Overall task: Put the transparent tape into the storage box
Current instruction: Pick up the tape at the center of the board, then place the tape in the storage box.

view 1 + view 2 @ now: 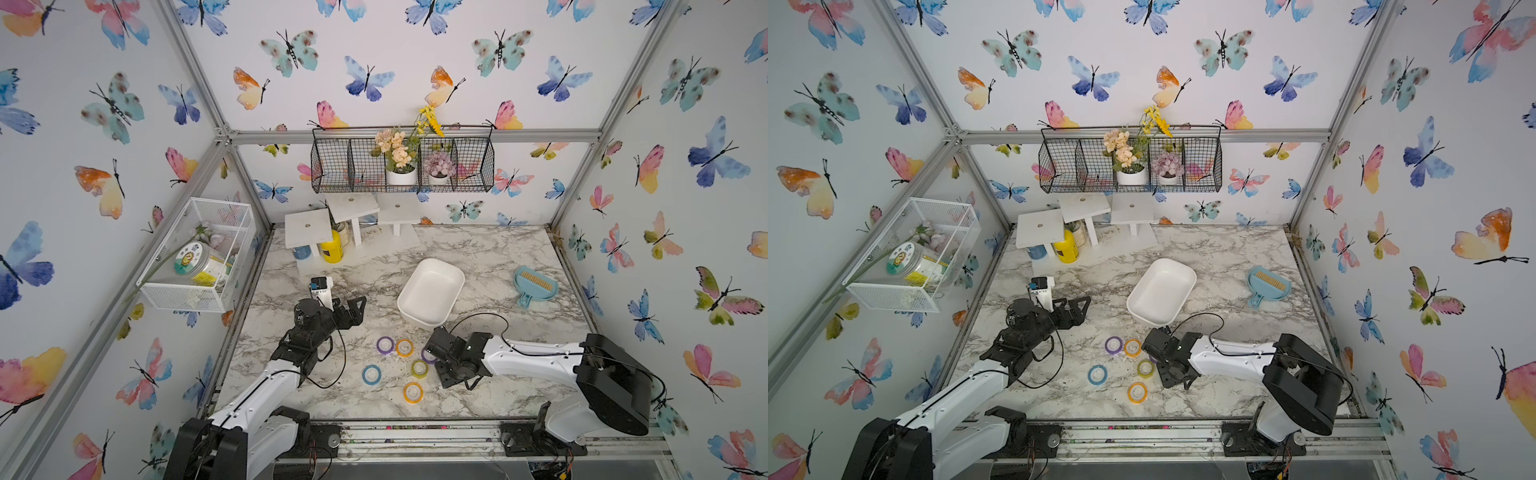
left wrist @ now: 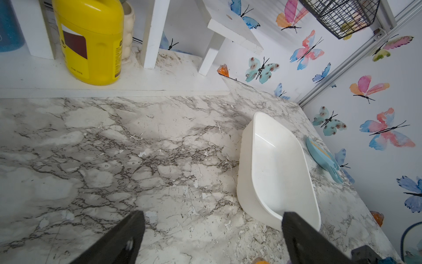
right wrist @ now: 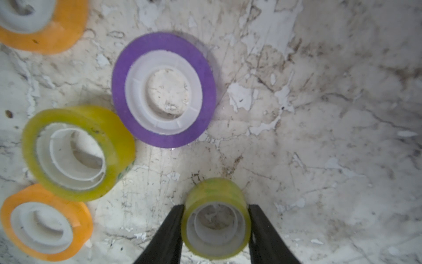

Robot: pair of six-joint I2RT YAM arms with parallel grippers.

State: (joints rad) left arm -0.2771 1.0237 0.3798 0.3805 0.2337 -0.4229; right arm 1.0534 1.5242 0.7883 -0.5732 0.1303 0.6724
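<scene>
A small yellow-green tape roll is sitting right in front of the right wrist camera, and the right jaws are squeezing it from both sides. Its hole is facing the camera. I cannot tell if it is touching the table. Near it, a purple roll, a bigger yellow-green roll and two orange rolls are lying flat. In both top views the right arm is reaching over these rolls and hiding the held one. A blue roll is lying a bit more to the left. The white storage box is sitting on the table just behind the rolls, near the right arm's tip. The left jaws are standing wide open, hanging over bare table beside the box. A blue dustpan is lying to the box's right.
</scene>
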